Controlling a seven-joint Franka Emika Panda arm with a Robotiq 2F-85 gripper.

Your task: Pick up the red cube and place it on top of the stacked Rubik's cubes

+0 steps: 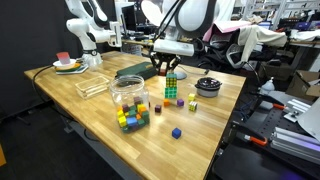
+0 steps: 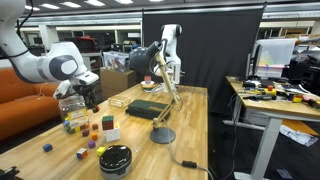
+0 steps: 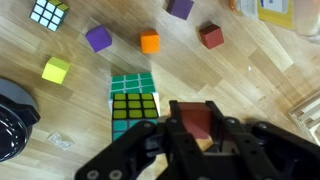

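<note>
My gripper [image 3: 197, 135] is shut on the red cube [image 3: 196, 120], which sits between the two black fingers in the wrist view. The stacked Rubik's cubes [image 3: 133, 105] show a green and yellow top face just to the left of the held cube in the wrist view. In an exterior view the gripper [image 1: 165, 66] hangs just above and a little to the left of the Rubik's stack [image 1: 172, 88]. In an exterior view the gripper [image 2: 89, 96] is above the stack [image 2: 109, 128].
Loose blocks lie around: purple [image 3: 98, 38], orange [image 3: 149, 42], dark red [image 3: 211, 37], yellow-green [image 3: 56, 70], and a third Rubik's cube [image 3: 49, 12]. A clear jar of blocks [image 1: 128, 95], a black round object [image 1: 208, 86] and a blue block [image 1: 176, 132] stand near.
</note>
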